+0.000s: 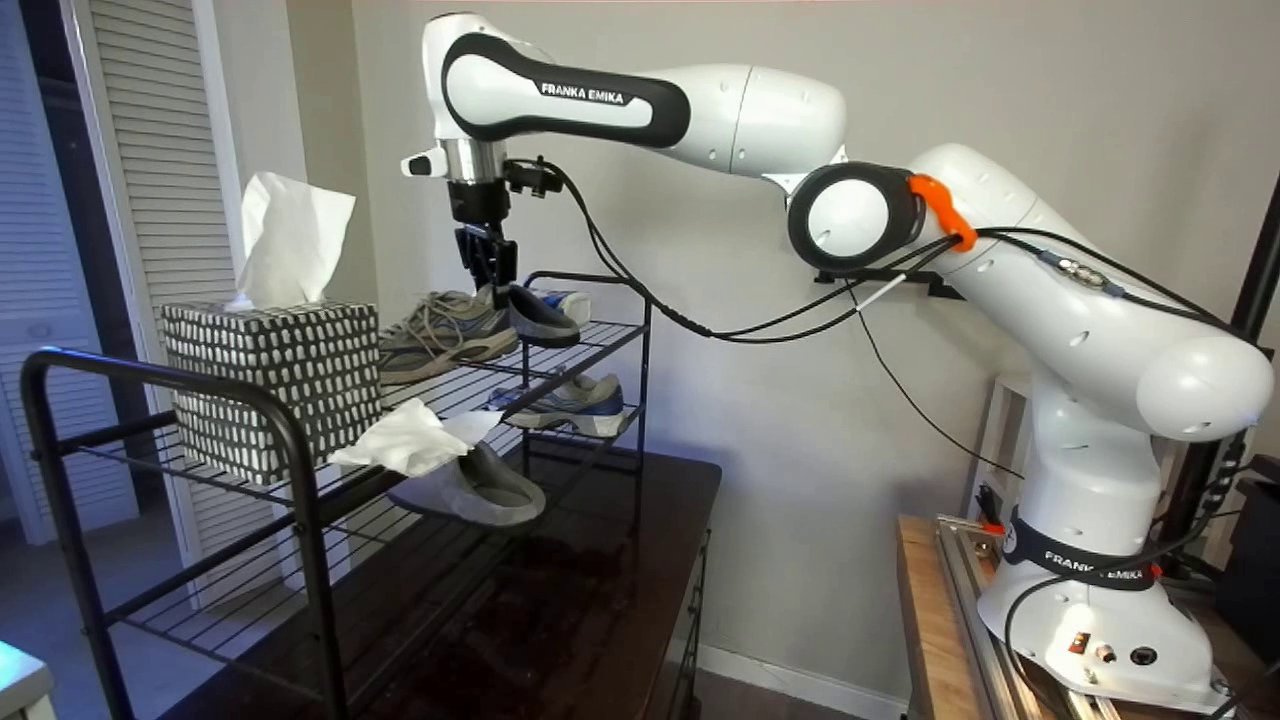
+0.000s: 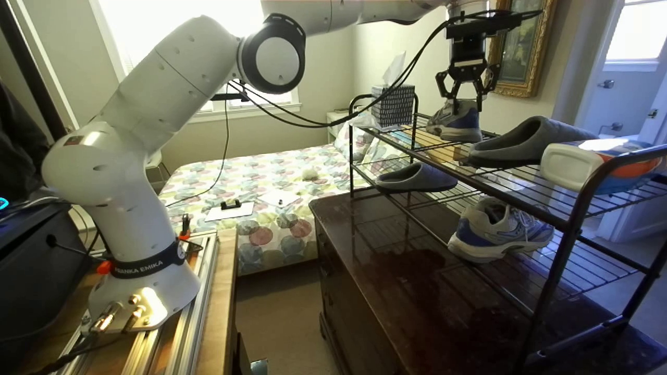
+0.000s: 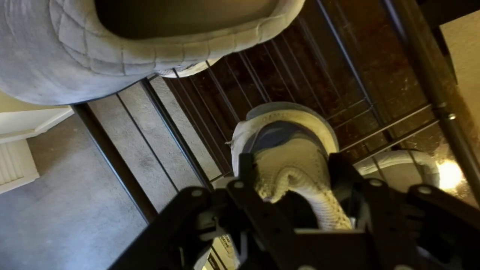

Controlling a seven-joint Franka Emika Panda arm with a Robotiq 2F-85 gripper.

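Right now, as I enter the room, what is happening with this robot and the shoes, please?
The robot arm has its gripper around the heel of a sneaker on the top shelf of a metal rack; I cannot tell whether it squeezes. A gray slipper and a tissue box share that shelf, while another sneaker and another slipper sit on the shelf below.

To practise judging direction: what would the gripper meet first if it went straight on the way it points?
Probably the top sneaker: the gripper points down at its heel, which shows between the fingertips in the wrist view. Depth is unclear, so they may be touching it.
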